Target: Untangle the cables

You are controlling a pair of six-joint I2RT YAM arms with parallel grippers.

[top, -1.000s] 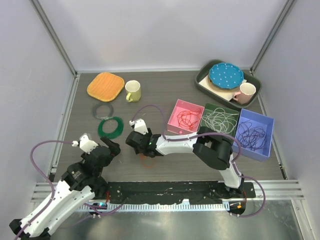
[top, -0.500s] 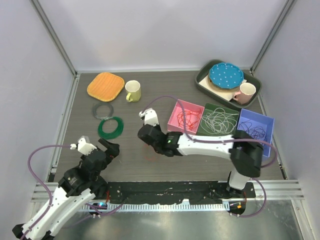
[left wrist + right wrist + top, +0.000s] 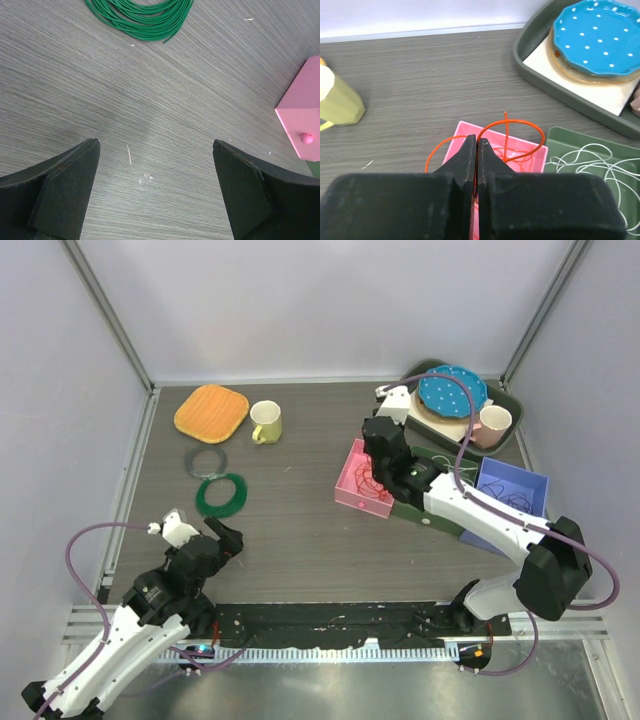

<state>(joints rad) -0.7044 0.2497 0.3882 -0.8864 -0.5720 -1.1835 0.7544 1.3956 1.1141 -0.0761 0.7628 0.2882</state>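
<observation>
- Right wrist view showed the right gripper with its jaws pressed together on a thin orange cable, whose loops sprang out on both sides of the fingertips.
- That cable hung directly over the pink box below the fingers. I judged it was carried there to join other reddish wires, sorted by colour.
- White cables lay loose in the green box, just right of the fingers.
- Beyond the fingertips to the right sat a dark tray holding a blue dotted plate. A yellow-green mug stood far left.
- Left gripper hovered with its fingers spread wide and nothing between them, likely parked clear. A wound dark-green coil lay ahead of it.
- Everything rested on a grey wood-grain table, flecked with small white specks and enclosed by pale lavender walls.
</observation>
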